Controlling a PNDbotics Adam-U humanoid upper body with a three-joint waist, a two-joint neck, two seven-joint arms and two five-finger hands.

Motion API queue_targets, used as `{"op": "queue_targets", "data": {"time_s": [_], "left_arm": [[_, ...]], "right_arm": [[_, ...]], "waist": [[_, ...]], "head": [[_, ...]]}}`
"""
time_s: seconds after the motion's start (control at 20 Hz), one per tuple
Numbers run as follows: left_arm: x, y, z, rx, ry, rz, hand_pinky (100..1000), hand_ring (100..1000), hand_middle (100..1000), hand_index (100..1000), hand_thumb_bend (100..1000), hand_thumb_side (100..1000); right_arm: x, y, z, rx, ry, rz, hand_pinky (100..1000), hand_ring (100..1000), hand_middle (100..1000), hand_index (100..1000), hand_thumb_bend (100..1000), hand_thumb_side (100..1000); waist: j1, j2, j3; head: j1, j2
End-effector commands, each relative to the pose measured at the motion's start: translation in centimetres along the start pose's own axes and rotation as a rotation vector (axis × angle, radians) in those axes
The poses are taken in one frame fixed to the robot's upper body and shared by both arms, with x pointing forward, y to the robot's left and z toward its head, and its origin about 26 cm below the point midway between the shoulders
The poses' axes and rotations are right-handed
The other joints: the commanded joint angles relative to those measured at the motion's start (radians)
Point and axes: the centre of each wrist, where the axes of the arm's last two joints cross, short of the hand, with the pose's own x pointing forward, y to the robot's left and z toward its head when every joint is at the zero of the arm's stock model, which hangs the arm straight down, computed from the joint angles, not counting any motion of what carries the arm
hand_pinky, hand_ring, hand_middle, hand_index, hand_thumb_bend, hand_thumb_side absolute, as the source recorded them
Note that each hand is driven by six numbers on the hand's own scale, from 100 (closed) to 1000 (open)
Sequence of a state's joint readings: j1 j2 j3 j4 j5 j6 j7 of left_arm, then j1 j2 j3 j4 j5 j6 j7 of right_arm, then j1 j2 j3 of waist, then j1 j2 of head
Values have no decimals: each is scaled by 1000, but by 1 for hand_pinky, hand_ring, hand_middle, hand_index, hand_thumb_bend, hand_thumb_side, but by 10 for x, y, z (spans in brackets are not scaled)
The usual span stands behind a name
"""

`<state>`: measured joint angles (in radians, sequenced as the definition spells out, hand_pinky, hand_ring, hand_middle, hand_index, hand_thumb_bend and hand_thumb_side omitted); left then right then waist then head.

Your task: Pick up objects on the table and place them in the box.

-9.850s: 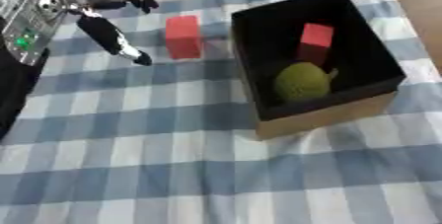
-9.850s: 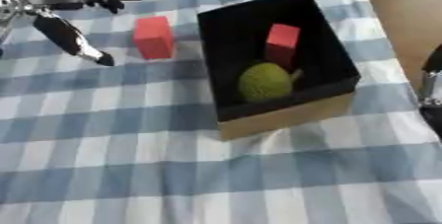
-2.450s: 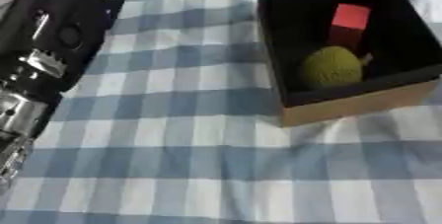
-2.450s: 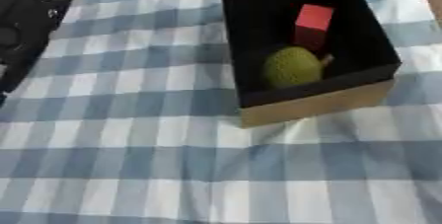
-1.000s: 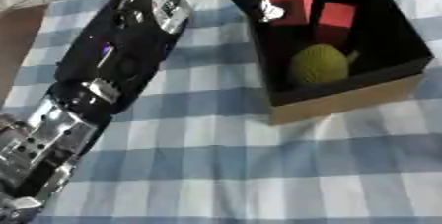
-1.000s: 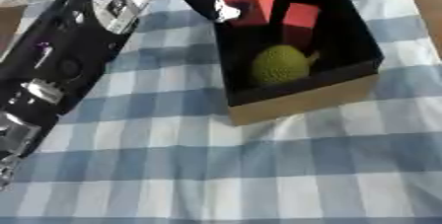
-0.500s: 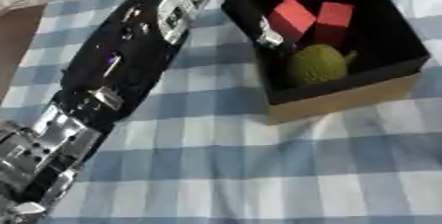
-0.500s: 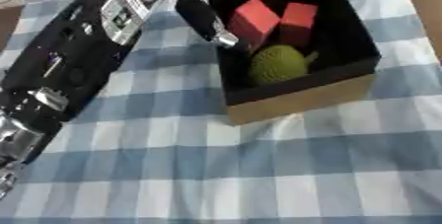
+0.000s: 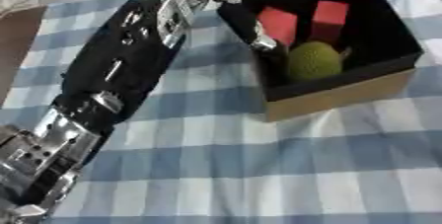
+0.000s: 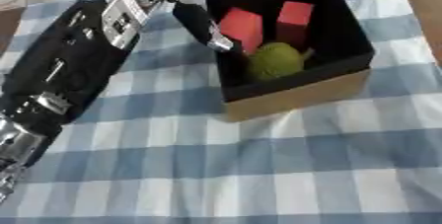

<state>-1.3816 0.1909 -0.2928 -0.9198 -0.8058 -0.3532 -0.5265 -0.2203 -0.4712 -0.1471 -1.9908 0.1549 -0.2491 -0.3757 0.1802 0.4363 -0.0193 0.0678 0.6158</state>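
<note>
Left eye view: the left arm is seen reaching from the lower left corner across the blue-and-white checked tablecloth to the box, a black-lined cardboard carton with tan outer walls. The left hand is held at the box's near-left wall, its dark fingers extended at a slant over the rim and nothing grasped. Just beside those fingers, inside the box, a red block is shown tilted, with a gap between it and a second red block standing upright to its right. A round green fruit is seen at the front of the box, in contact with the lower edges of both blocks. The right hand is not shown in either view.
</note>
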Motion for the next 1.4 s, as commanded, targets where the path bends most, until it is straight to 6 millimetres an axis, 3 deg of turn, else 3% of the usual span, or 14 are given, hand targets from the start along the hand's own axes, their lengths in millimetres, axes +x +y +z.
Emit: {"op": "queue_targets", "data": {"time_s": [0.05,0.15,0.35,0.6,0.85,1.0,1.2,1.4], "left_arm": [[0,19,10,94,-2,10,914,909,832,929,449,633],[3,29,17,174,0,31,893,877,804,912,247,559],[15,55,45,411,-45,116,867,832,762,880,100,593],[28,83,99,757,-105,347,841,809,747,879,100,568],[41,90,114,820,-115,422,841,809,747,879,100,568],[33,89,136,876,-78,439,822,796,742,897,100,570],[22,84,177,991,-53,439,821,799,746,896,100,564],[27,68,197,1072,-75,490,825,806,752,902,110,576]], "right_arm": [[3,-4,-5,1,-18,7,896,1000,411,834,100,470],[2,-5,-3,1,-17,12,894,1000,413,834,100,470],[1,-10,-1,-3,-18,30,892,1000,418,833,100,470],[-1,-17,3,-17,-19,58,890,1000,424,833,100,470],[-2,-17,4,-22,-20,65,890,1000,424,833,100,470],[-4,-28,7,-51,-26,105,885,1000,440,833,100,470],[-5,-33,8,-95,-49,127,883,987,454,835,100,470],[-5,-34,5,-123,-76,134,882,980,465,836,100,470]], "waist": [[-4,-48,5],[-8,-57,12],[-22,-80,35],[-47,-114,66],[-50,-119,70],[-91,-145,111],[-132,-153,139],[-154,-153,146]], "head": [[-4,14],[-8,27],[-28,63],[-57,97],[-61,102],[-120,110],[-138,113],[-149,111]]}}
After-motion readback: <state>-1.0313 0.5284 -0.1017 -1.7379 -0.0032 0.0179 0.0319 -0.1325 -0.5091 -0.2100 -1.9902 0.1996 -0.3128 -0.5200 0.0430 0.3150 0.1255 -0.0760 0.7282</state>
